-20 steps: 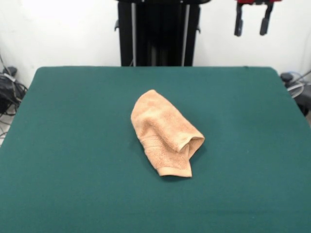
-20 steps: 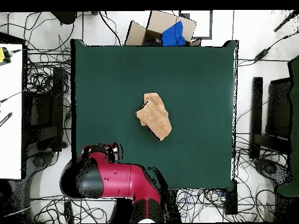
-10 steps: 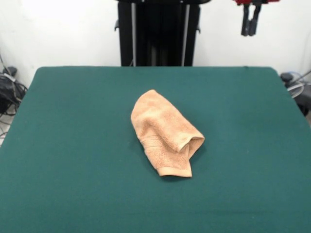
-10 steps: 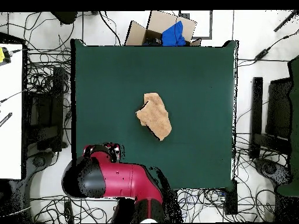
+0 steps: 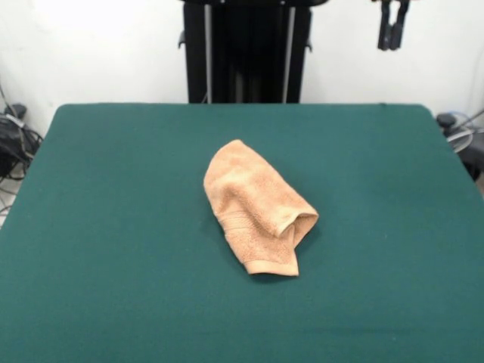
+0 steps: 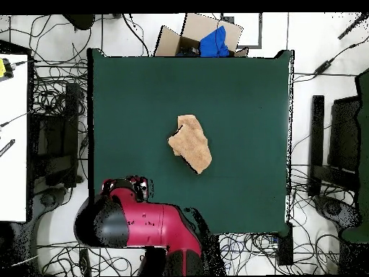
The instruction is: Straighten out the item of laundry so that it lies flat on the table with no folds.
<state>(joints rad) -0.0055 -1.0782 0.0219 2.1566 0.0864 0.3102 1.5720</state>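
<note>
Gripper (image 5: 393, 34) hangs at the top right of the front view, well above the table's far right corner, its two dark fingers drawn close together and holding nothing. Near the table's middle lies the towel (image 5: 257, 208), peach-orange, bunched and folded over itself, with a rolled opening at its right side and a hemmed edge nearest the camera.

From overhead, the red arm (image 6: 155, 223) reaches over the left end of the table's bottom edge, the towel crumpled near the centre, and a cardboard box (image 6: 202, 36) stands beyond the opposite edge
</note>
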